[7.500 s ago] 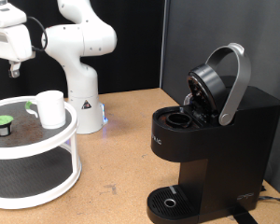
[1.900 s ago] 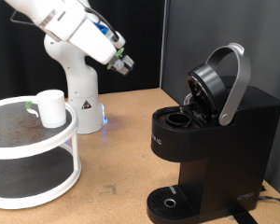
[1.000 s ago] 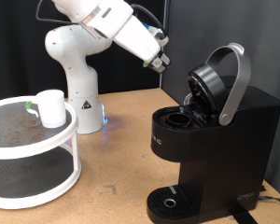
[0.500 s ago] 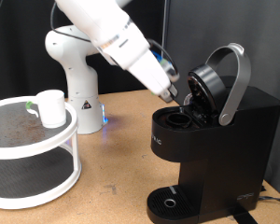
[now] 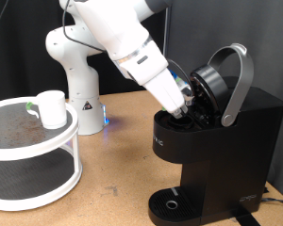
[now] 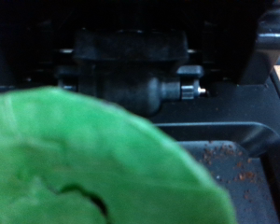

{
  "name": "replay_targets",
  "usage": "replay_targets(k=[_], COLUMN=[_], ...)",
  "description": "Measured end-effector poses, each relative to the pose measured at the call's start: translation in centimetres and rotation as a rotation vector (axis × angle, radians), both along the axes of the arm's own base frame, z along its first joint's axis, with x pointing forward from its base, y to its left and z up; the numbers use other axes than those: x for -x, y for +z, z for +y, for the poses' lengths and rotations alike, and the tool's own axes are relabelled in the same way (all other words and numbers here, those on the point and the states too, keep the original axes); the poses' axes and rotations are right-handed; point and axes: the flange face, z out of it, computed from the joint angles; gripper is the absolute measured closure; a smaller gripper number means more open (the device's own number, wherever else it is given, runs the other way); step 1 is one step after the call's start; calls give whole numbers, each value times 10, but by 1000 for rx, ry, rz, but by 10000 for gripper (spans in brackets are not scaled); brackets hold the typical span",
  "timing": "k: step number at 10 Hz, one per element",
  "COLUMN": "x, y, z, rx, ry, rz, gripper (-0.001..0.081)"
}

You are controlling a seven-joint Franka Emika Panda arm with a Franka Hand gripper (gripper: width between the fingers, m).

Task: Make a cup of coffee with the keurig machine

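The black keurig machine point(image 5: 231, 141) stands at the exterior view's right with its silver-handled lid point(image 5: 238, 80) raised and the pod chamber point(image 5: 182, 121) open. My gripper point(image 5: 187, 102) is right over that chamber, under the raised lid. In the wrist view a blurred green pod lid point(image 6: 84, 159) fills the foreground, held at the gripper, with the machine's dark interior point(image 6: 131, 65) behind it. The white cup point(image 5: 52, 108) stands on the round tiered tray point(image 5: 74, 141) at the exterior view's left, far from the gripper.
The arm's white base point(image 5: 80, 89) stands at the back, between tray and machine. The round drip tray point(image 5: 170, 202) at the machine's foot has nothing on it. A wooden tabletop point(image 5: 118, 160) lies between tray and machine.
The arm has swung from above the tray across to the exterior view's right and down to the open chamber. The green-lidded pod seen on the tray at first is gone from it.
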Motion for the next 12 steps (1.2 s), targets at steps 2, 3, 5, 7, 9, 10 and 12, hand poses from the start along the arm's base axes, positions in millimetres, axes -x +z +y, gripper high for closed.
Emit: replay_targets(k=[2, 3, 5, 7, 9, 10, 12], x=[-4, -6, -12, -17, -18, -19, -19], y=[-2, -4, -8, -12, -12, -15, -17], z=[3, 5, 10, 15, 14, 15, 16], rx=[39, 59, 85, 97, 94, 91, 74], ry=[-6, -11, -13, -13, -12, -11, 1], rz=[30, 47, 74, 89, 95, 98, 90], gripper=[353, 353, 353, 353, 353, 353, 227])
